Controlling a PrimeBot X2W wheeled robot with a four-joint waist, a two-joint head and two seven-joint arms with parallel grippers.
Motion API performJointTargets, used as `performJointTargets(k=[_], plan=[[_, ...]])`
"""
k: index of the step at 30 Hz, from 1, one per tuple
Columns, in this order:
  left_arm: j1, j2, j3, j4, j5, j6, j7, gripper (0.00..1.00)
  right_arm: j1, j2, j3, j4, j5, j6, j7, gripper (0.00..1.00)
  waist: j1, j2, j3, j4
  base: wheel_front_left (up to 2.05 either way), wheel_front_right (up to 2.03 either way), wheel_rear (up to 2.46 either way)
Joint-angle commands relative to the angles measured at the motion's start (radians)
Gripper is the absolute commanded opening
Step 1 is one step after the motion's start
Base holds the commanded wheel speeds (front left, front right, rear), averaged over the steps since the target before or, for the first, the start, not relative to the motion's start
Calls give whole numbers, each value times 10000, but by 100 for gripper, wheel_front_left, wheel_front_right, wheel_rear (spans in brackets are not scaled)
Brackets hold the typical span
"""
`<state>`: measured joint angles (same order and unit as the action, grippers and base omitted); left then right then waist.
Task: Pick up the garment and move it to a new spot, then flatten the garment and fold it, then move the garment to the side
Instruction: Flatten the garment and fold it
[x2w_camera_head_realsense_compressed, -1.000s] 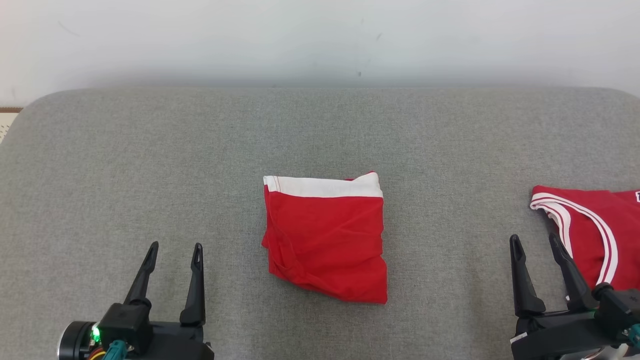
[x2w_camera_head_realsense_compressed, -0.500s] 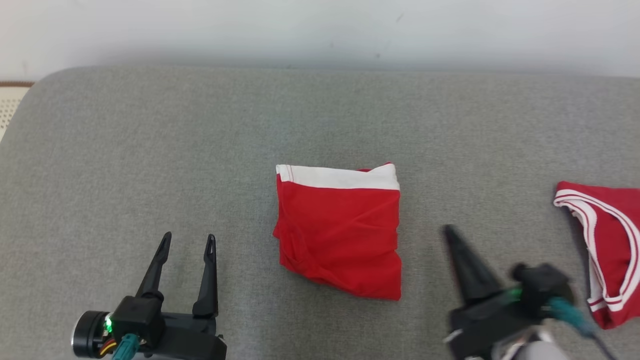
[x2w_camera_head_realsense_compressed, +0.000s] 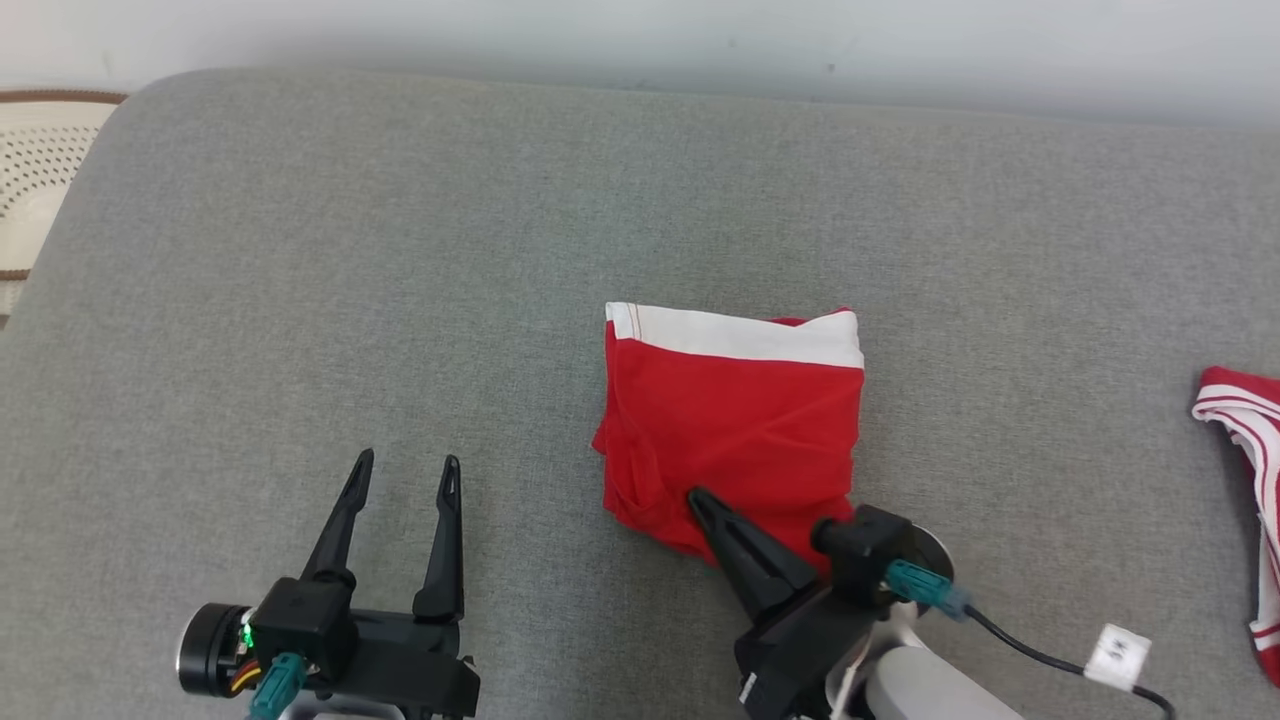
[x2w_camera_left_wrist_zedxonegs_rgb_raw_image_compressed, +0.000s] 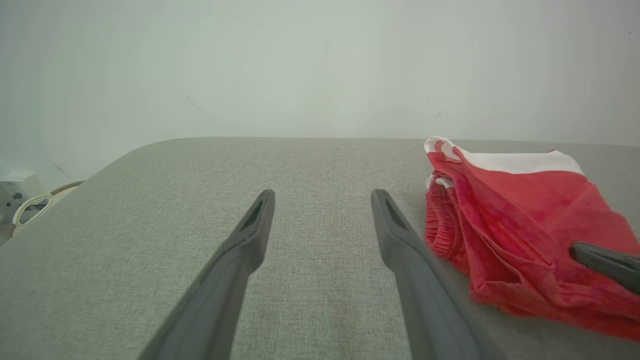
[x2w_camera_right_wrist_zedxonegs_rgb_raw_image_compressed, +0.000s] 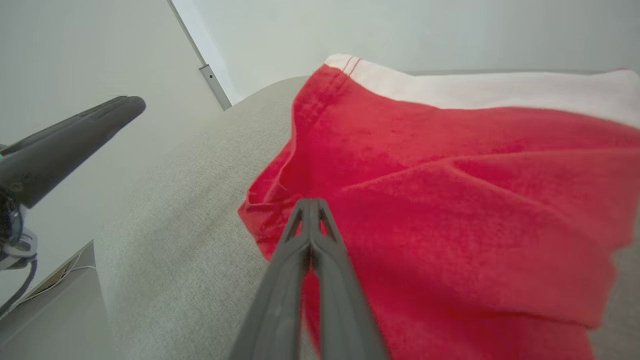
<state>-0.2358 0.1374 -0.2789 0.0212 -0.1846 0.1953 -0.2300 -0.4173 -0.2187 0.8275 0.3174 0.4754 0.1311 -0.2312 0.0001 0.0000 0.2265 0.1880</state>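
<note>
Probably the folded red-and-white cloth garment (x2w_camera_head_realsense_compressed: 735, 420) is light and limp, so my right gripper (x2w_camera_head_realsense_compressed: 697, 497), fingers pressed together, should take its thick near edge.

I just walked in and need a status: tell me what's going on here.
A two-armed robot is working on a red garment with a white band, which lies folded in a rough square on the gray padded surface. The right end effector is shut, its tip over the garment's near edge; no cloth shows pinched in it. The left end effector is open over bare surface to the garment's left. Another red, white-striped garment lies at the far right.
</note>
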Motion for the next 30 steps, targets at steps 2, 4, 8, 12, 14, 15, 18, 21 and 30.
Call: performJointTargets(k=[2,4,8,12,14,15,18,21,30], plan=[[-123,-14,-31,62,-29,-11,-111,100,-405,140,416,590,268,-8,-140,0,-1,0,90,119,0,0,0],[-124,-25,-40,73,-37,-3,-107,100,-527,190,574,817,395,-8,-174,0,-1,0,100,138,0,0,0],[-148,-44,-66,118,-45,28,-139,100,-923,365,1207,1463,843,-8,-272,0,-1,0,140,175,0,0,0],[-187,-29,-66,176,-74,43,-182,100,-1176,443,2000,1750,1341,-8,-324,0,-1,0,167,169,0,0,0],[-196,-29,-71,196,-82,45,-203,100,-1257,476,2414,1802,1608,-8,-340,0,-1,0,170,161,0,0,0],[-202,-29,-74,201,-90,48,-198,100,-1322,447,2594,1820,1687,-8,-344,0,-1,0,176,158,0,0,0],[-207,-33,-70,215,-125,65,-213,100,-1502,378,2771,1520,1884,-8,-361,0,-1,0,186,134,0,0,0],[-153,-1,-45,230,-142,79,-232,100,-1452,165,2344,710,1726,-8,-347,0,-1,0,161,67,0,0,0],[-80,127,8,236,-196,124,-258,100,-605,-266,11,-1343,843,-8,-349,0,-1,0,-48,-186,0,0,0]])
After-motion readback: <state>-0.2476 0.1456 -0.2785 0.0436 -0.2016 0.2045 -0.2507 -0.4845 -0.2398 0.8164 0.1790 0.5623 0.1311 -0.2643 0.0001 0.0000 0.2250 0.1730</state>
